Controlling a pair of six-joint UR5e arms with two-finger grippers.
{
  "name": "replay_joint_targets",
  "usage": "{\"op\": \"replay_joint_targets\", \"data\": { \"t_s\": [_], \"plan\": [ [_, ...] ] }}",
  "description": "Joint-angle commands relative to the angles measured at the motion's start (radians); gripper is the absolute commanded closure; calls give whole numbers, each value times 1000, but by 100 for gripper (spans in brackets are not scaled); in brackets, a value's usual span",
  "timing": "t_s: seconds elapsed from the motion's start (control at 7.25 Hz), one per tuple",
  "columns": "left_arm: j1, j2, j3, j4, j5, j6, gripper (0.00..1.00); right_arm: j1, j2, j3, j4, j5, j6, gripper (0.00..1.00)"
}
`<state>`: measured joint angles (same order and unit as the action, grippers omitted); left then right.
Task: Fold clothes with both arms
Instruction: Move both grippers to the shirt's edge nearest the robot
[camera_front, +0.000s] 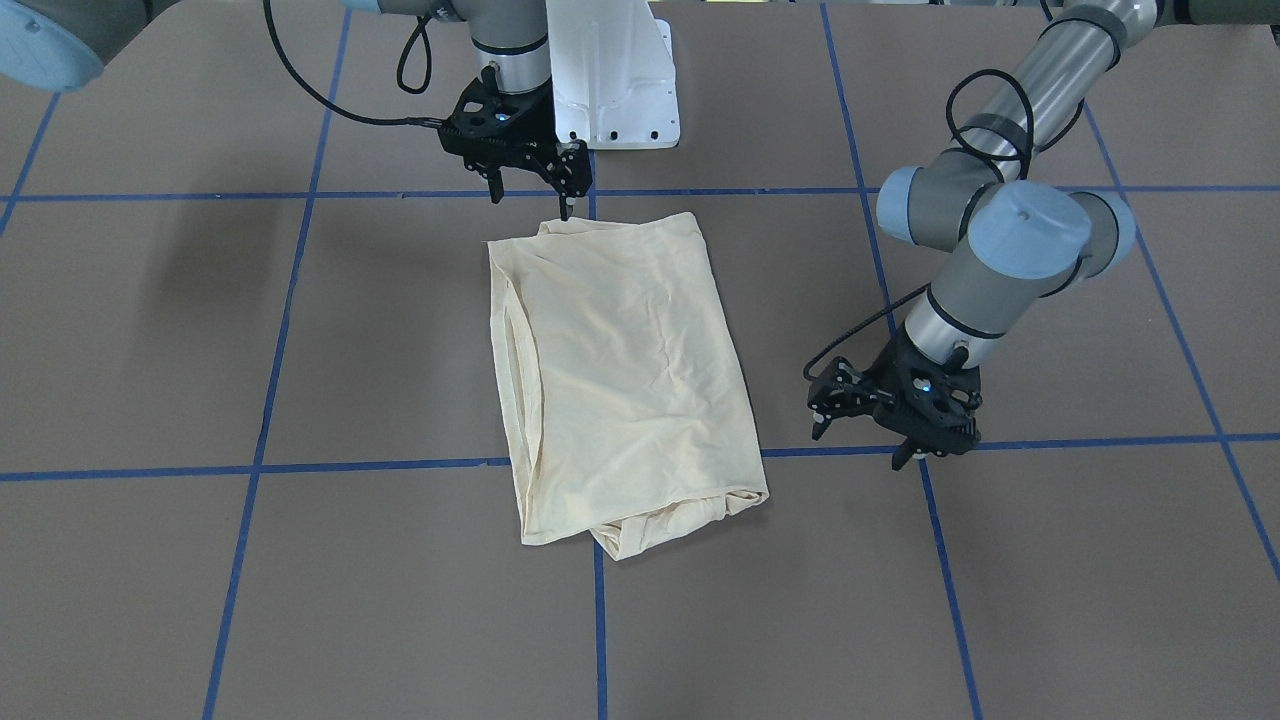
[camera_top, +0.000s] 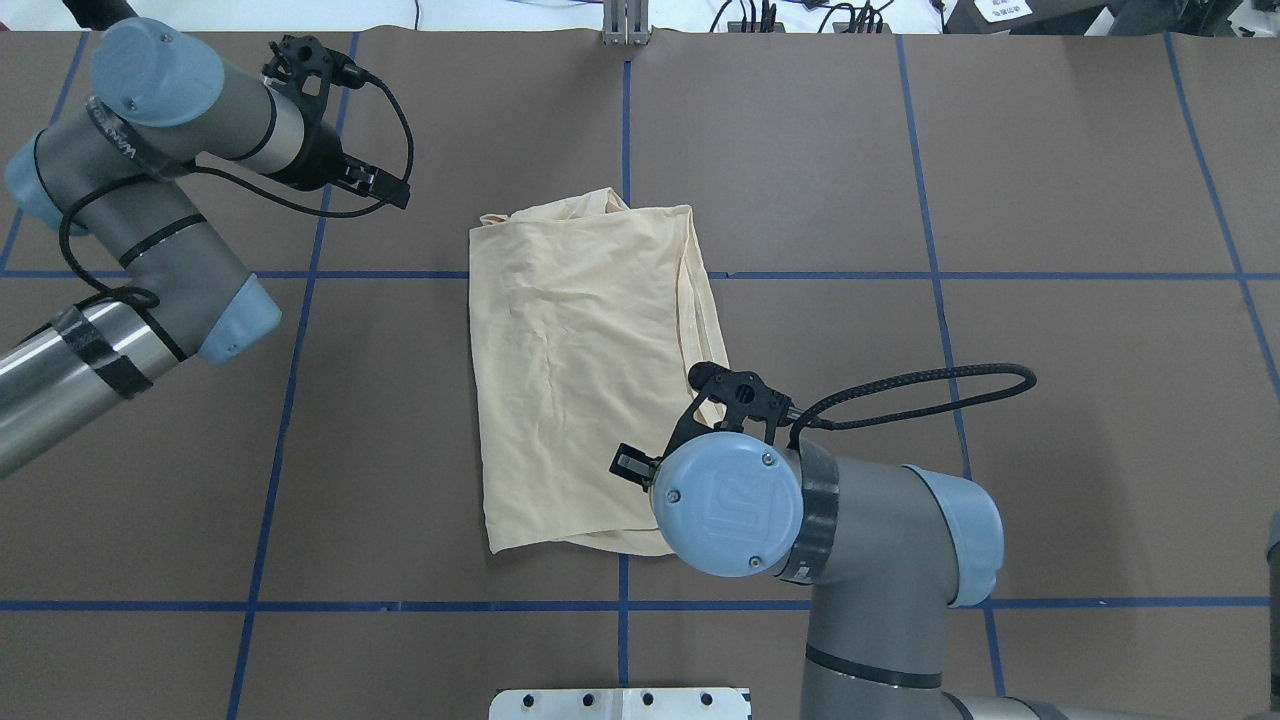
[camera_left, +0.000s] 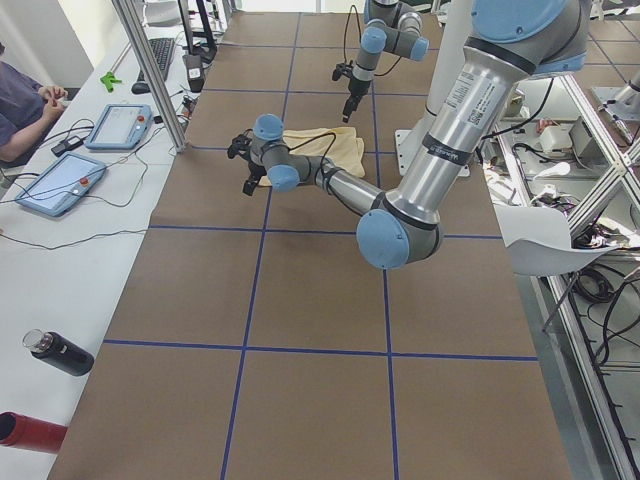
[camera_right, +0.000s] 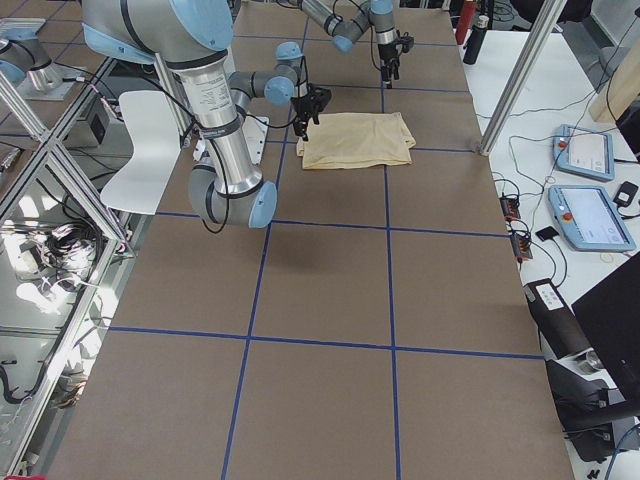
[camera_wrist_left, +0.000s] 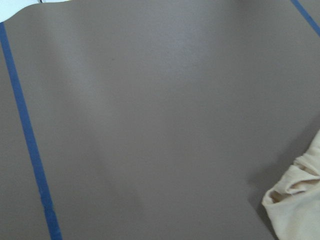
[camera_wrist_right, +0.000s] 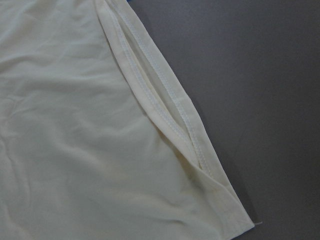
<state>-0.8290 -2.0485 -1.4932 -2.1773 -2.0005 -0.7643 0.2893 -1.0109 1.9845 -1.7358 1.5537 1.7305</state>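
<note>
Jaws of the right gripper (camera_front: 530, 200) stand spread wide with nothing between them. Its tips point down, poised right at the short edge of the T-shirt (camera_front: 620, 370) nearest the robot. One tip looks to be at the cloth's corner, though whether it touches or sits just above I cannot tell. The right wrist view looks down on a doubled stitched hem (camera_wrist_right: 165, 120) running to a corner.

Take the overhead view as the dial, 12 pointing away from the robot. From this gripper the shirt spreads toward 11 and 12.

Jaws of the left gripper (camera_front: 860, 445) are also apart and empty. It hangs over bare table (camera_front: 200, 330), and the shirt lies at about 4 from it. The far left corner is nearest, with a strip of table between.

The shirt is folded into a rough rectangle with no print showing. Its long axis runs 12 to 6 and crosses one blue tape line (camera_front: 380, 464).

The right gripper is the nearer. My guess is that it takes the near corner first, while the left must close in toward 4 before any shared fold along that axis.

Count: one shirt; two arms, the left arm (camera_front: 1010, 240) and the right arm (camera_front: 510, 50); two grippers.
</note>
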Motion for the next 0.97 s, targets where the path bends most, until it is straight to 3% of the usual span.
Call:
{"op": "replay_joint_targets", "data": {
  "t_s": [0.0,0.28,0.41,0.69,0.83],
  "plan": [
    [141,115,-221,78,5,-244,0,78,-102,52,83,92,-113,0],
    [320,201,-385,93,88,-514,0,114,-164,86,87,111,-199,0],
    [423,200,-395,93,177,-681,0,129,-169,85,87,112,-231,0],
    [516,195,-392,94,255,-794,3,163,-175,85,88,141,-278,0],
    [537,194,-384,96,267,-811,15,166,-175,79,135,144,-281,0]
  ]
}}
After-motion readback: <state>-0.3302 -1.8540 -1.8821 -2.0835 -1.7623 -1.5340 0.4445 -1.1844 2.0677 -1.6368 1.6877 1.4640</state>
